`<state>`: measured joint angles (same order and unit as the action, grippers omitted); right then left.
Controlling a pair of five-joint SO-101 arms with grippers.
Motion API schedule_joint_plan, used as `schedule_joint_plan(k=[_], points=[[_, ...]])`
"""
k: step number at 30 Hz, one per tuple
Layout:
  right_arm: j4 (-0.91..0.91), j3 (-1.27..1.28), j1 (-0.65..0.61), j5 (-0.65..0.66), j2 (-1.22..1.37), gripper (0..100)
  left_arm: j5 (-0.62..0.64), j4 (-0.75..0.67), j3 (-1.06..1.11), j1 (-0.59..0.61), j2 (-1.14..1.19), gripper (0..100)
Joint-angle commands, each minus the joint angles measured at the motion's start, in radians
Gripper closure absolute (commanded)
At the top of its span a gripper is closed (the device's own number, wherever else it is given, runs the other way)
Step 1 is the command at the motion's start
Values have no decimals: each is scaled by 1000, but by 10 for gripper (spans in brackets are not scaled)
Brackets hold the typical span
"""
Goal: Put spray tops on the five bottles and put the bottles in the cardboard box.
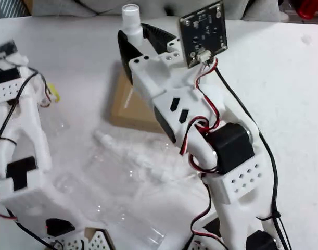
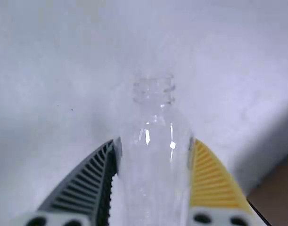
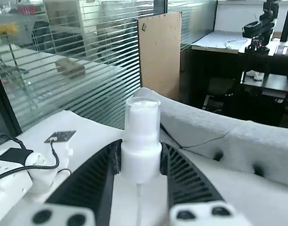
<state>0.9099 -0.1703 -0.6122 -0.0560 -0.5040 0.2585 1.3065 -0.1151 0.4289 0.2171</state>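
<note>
The white table (image 1: 283,78) runs under both arms. Nearest the arm bases, a loose heap of clear bottles (image 1: 122,166) lies on its side on the cloth (their outlines blur into each other, so a count is not possible), and at least one has a bare threaded neck. Just beyond the heap sits the box (image 1: 128,110), brown cardboard with its right part hidden under the right arm. What is inside it cannot be told.

The left gripper (image 2: 154,143) is low over the table. Its grey finger and its yellow finger press the two sides of a clear bottle (image 2: 154,117). That bottle's neck is open, with no top on it, and nothing shows inside. A brown corner of cardboard lies near the yellow finger.

The right gripper (image 3: 141,148) is raised above the far side of the box. Its black fingers are closed narrowly around the collar of a white spray top (image 3: 142,127), which stands upright with its thin tube hanging down between them.

Past the table's far edge is a pale padded roll (image 3: 219,132). Behind that are glass partitions with slatted blinds (image 3: 87,56), a brown board (image 3: 160,52) leaning upright, and dark desks (image 3: 219,40) farther back.
</note>
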Motion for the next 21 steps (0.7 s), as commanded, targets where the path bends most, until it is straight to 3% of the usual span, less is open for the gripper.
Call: schedule_joint_plan(k=[1,5,11,21], points=[[-38,-48,-7,-54,-18,971,-5,44,-69,-79,-185,979],[-73,-48,-28,-144,5,974,-12,41,-35,-139,-318,979],[-136,-48,-31,-158,68,975,-12,-20,141,-193,-493,979],[-229,-48,-25,-123,159,975,-12,-354,566,-219,-802,976]])
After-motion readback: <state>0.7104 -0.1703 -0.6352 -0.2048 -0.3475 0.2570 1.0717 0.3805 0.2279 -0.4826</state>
